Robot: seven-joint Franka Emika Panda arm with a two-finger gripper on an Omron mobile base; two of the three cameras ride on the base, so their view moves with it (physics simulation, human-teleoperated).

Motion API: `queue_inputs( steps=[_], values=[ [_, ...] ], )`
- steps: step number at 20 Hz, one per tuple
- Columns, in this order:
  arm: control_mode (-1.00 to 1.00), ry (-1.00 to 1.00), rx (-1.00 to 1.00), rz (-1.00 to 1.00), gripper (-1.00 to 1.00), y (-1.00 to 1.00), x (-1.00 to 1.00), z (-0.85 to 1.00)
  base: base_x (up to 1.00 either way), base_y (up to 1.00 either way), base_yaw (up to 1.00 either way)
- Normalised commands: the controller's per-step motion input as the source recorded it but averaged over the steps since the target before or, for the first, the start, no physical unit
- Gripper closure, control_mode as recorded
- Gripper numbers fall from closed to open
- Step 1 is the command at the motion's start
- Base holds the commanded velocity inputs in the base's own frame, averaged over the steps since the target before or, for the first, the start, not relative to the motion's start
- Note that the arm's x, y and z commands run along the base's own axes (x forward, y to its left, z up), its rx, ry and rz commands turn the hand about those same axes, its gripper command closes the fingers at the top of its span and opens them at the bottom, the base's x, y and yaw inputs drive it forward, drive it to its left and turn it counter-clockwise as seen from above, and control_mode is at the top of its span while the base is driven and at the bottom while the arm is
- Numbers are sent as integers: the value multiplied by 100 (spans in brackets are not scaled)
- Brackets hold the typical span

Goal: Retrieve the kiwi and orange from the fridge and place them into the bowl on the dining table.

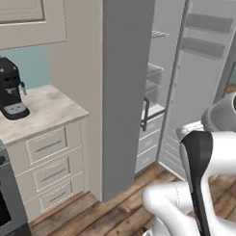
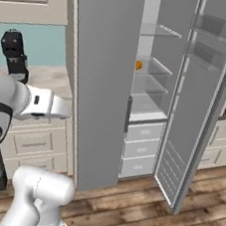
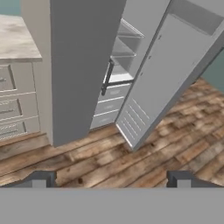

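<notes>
While the fridge stands with its right door swung wide, the orange sits on a glass shelf's left edge. The jaws are spread apart, holding nothing.

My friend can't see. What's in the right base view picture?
A tall grey fridge stands with its right door swung open, and a small orange sits on a glass shelf inside. A black coffee machine stands on the counter to its left.

White arm folded near base, elbow raised, forearm reaching forward. Gripper jaws spread wide, nothing between dark fingertips, hand camera looking forward and down.
</notes>
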Motion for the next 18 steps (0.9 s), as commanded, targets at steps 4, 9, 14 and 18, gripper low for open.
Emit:
queue_inputs(
  steps=[4, 9, 14, 18],
  values=[
    [100, 0, 0, 0, -100, 0, 0, 0, 46, -36, -10],
    [100, 0, 0, 0, -100, 0, 0, 0, 50, -39, -10],
    [100, 0, 0, 0, -100, 0, 0, 0, 53, -24, -10],
    [100, 0, 0, 0, -100, 0, 0, 0, 71, 0, -6]
  ],
)
